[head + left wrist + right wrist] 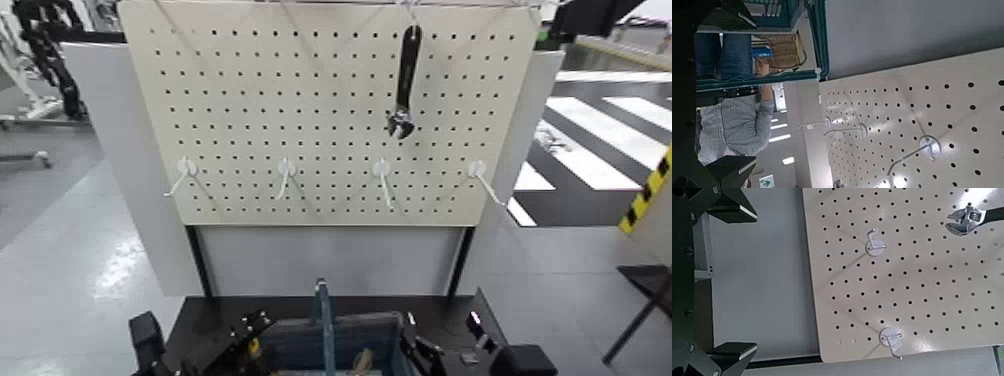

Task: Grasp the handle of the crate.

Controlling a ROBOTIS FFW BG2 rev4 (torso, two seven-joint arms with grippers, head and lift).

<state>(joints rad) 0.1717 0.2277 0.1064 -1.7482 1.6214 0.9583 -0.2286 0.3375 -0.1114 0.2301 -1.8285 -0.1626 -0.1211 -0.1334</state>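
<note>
The dark blue-grey crate (pixel 372 322) sits at the bottom middle of the head view, on a black table. Its slim teal-blue handle (pixel 322 312) stands upright above the crate's middle, seen edge-on. My left gripper (pixel 250 330) is just left of the crate and my right gripper (pixel 415 345) just right of it, both apart from the handle. In the left wrist view the left gripper (pixel 746 92) is open with nothing between its fingers (pixel 728 16). In the right wrist view the right gripper (pixel 750 282) is also open and empty. The crate and handle do not show in either wrist view.
A cream pegboard (pixel 300 100) stands behind the table with white hooks (pixel 286 170) along its lower part. A black adjustable wrench (pixel 405 85) hangs at its upper right, and its jaw end also shows in the right wrist view (pixel 966 221). A person in a striped shirt (pixel 731 125) stands beyond.
</note>
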